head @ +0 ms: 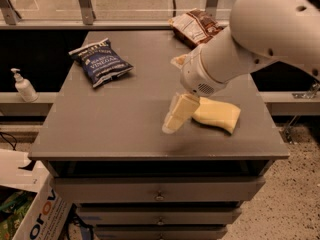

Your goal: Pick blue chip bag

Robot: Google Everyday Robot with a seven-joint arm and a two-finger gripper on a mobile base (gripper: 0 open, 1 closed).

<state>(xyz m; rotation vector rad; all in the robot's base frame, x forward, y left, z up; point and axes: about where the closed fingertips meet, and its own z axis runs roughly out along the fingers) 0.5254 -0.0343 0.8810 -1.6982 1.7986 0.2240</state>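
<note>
Cream-coloured and slanting down to the left as I look at it, the gripper (170, 125) hangs low over the front middle of the grey table (115, 129), with its tip close to the surface and a faint shadow below it. I cannot tell whether it is open or closed, but I can see nothing held in it. It sits at the end of a thick white arm (250, 39) that comes in from the upper right and covers part of the table's far right side. Just beside the gripper, on its right, a yellow sponge (220, 116) lies flat on the table top; I cannot say whether the two touch. The blue chip bag (100, 62) lies flat on the back left part of the table, turned at an angle, with white "VINEGAR" lettering facing up and pale crimped ends. It is well apart from the gripper and nothing touches it. A brown-and-cream snack bag (192, 26) lies at the back edge, towards the right, partly behind the arm. Under the table top are drawers (157, 189) with small knobs. Off to the left, on a lower ledge, stands a white pump bottle (22, 85), and a cardboard box (37, 216) with orange lettering sits on the floor at the front left corner.
</note>
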